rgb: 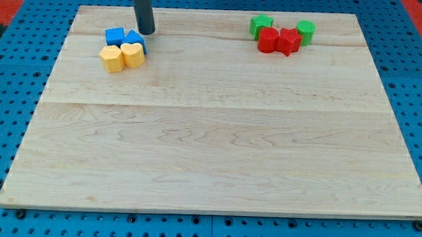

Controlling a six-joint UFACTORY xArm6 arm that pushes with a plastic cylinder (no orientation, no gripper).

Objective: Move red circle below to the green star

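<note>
Already our tip [146,32] stands beside the blue blocks [124,38], far from the red circle [268,40] beside the green star [261,25]; we carry no hand, and a careless sweep risks scattering neighbours.

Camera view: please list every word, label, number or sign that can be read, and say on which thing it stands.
None: no text shows on the wooden board, on the blocks, on the rod or on the blue pegboard around the board.
My tip stands beside the blue blocks, at their upper right.
</note>
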